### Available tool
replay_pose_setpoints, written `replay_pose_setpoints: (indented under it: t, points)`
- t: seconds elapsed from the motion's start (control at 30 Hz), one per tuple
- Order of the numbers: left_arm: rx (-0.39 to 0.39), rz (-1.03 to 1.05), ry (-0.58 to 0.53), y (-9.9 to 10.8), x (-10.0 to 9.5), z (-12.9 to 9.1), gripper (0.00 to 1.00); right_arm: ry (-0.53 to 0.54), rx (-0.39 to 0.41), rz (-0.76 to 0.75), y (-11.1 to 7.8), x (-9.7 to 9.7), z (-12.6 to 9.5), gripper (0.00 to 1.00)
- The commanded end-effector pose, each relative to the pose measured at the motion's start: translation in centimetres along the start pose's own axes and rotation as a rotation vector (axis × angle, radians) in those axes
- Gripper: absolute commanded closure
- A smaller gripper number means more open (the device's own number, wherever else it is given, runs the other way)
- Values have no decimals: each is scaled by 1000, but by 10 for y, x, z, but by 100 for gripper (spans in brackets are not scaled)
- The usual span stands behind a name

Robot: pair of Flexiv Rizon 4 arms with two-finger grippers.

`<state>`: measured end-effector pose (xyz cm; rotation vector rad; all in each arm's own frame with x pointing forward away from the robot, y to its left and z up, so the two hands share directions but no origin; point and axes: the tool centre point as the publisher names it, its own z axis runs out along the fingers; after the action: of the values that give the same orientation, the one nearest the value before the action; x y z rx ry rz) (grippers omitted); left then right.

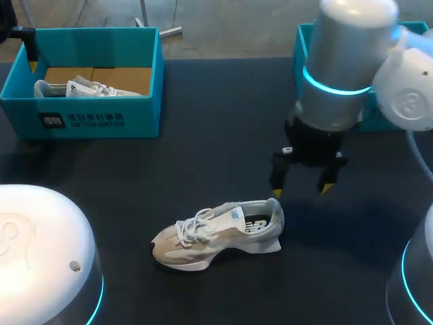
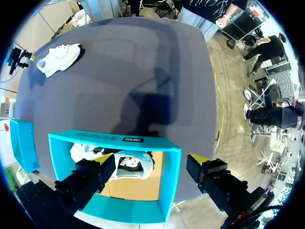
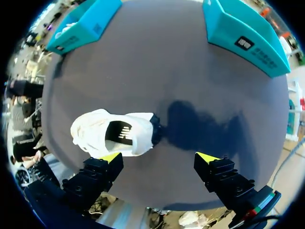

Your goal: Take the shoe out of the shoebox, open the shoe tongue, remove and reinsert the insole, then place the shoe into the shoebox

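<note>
I am looking at two shoes and two teal boxes on the dark counter [image 1: 223,122]. One shoe [image 1: 216,233] is standing on its sole out in the open, with its toe pointing to my left. My right fingers [image 1: 301,189] are hovering just beside its heel, spread wide and gripping nothing. The nearer tip is not brushing the collar.

Well apart from that shoe, off past its toe on the far side, the first box [image 1: 95,122] is holding the second shoe [image 1: 81,88]. My left fingers [image 2: 151,160] are hanging over this box, also spread and gripping nothing, far from the shoe on the counter. The second box [image 1: 302,44] is sitting beyond the shoe's heel side, partly hidden behind my right arm [image 1: 345,54].
</note>
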<state>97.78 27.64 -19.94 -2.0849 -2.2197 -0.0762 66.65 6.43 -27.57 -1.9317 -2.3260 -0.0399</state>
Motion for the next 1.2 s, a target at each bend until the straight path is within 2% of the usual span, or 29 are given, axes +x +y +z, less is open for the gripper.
replay_pose_setpoints:
  t: [0.03,0.2,0.27,0.77,0.8,0.83,0.97,1.03,1.07,1.2]
  points:
    - [-3,0,2,-1,0,0,0,266,-78,-39,-16,-35,-12,0]
    - [-3,0,2,-1,0,0,0,405,-95,-130,-11,-56,-17,0]
    - [-3,0,2,-1,0,0,0,457,-77,-131,-9,-62,-18,0]
    - [-3,0,2,-1,0,0,0,457,-77,-131,-9,-62,-18,0]
    - [-3,0,2,-1,0,0,0,567,-101,-208,-11,-67,-19,0]
    - [-3,0,2,-1,0,0,0,619,-146,-263,-13,-71,-21,0]
    - [-3,0,2,-1,0,0,0,726,-275,-430,-23,-84,-23,0]
    - [-3,0,2,-1,0,0,0,700,-310,-507,-26,-84,-20,0]
    - [-3,0,2,-1,0,0,0,609,-328,-482,-27,-83,-15,0]
    - [-3,0,2,-1,0,0,0,609,-328,-482,-27,-83,-15,0]
